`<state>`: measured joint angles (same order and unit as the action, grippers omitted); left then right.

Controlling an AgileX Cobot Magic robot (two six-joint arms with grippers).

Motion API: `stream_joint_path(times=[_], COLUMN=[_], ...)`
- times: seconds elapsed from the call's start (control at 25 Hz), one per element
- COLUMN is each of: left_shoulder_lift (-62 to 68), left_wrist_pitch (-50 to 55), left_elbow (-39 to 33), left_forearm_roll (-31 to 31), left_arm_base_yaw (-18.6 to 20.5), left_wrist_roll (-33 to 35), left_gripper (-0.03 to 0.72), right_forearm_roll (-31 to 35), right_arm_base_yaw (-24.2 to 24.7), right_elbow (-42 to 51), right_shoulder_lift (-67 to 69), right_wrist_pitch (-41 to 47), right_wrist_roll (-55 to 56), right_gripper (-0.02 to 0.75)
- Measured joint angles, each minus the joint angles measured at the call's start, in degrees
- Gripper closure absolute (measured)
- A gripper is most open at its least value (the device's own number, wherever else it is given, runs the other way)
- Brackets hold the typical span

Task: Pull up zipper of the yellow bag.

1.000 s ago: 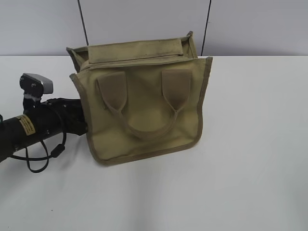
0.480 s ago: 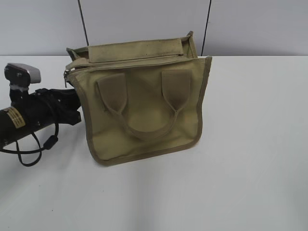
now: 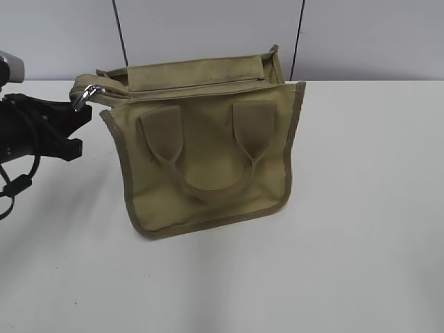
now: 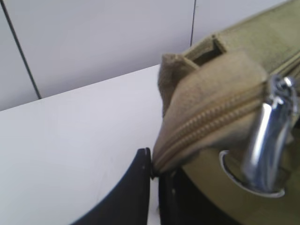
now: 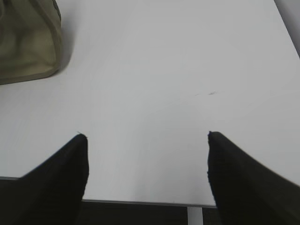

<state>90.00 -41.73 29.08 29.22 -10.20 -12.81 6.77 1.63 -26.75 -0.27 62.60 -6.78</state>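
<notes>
The yellow bag point(image 3: 208, 159) stands on the white table, handles facing me. The zipper point(image 4: 211, 117) runs along its narrow top panel, and its silver pull tab point(image 3: 82, 94) sits at the far left end; the tab also shows in the left wrist view point(image 4: 269, 136). My left gripper point(image 3: 83, 112) is at the bag's top left corner. In the left wrist view it point(image 4: 152, 171) is shut on the fabric end of the zipper strip, just beside the pull tab. My right gripper point(image 5: 147, 136) is open and empty over bare table, with a corner of the bag point(image 5: 28, 42) at its far left.
The white table point(image 3: 361, 208) stretches to the right and front of the bag. A grey panelled wall point(image 3: 208, 28) stands close behind it. The table's near edge point(image 5: 140, 202) lies right under my right gripper.
My left arm has drawn back to the left and risen. The bag's top left corner has been stretched out to the left, and the silver pull tab has come into view there.
</notes>
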Motion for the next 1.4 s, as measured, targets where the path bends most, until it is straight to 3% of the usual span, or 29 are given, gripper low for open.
stream_joint_path(times=[0.44, 0.96, 1.16, 1.4], left_shoulder_lift=[-7.9, -11.6, -12.7, -12.7], left_wrist_pitch=[14.7, 18.6, 18.7, 20.3], left_elbow=[0.0, 0.0, 0.0, 1.0], left_forearm_roll=[2.5, 1.7, 1.1, 0.5], left_arm_base_yaw=[-0.1, -0.1, -0.1, -0.1], left_wrist_roll=[1.6, -1.1, -1.3, -1.5], left_gripper=[0.68, 0.68, 0.68, 0.68], right_forearm_roll=[0.1, 5.7, 8.0, 17.0], right_arm_base_yaw=[0.0, 0.0, 0.0, 0.0], right_elbow=[0.0, -3.2, -8.7, -16.3], right_shoulder_lift=[0.0, 0.5, 12.7, 31.5], right_wrist_pitch=[0.0, -2.6, -3.2, -4.4], right_wrist_roll=[0.0, 2.8, -4.3, -15.1], right_gripper=[0.162, 0.162, 0.162, 0.162])
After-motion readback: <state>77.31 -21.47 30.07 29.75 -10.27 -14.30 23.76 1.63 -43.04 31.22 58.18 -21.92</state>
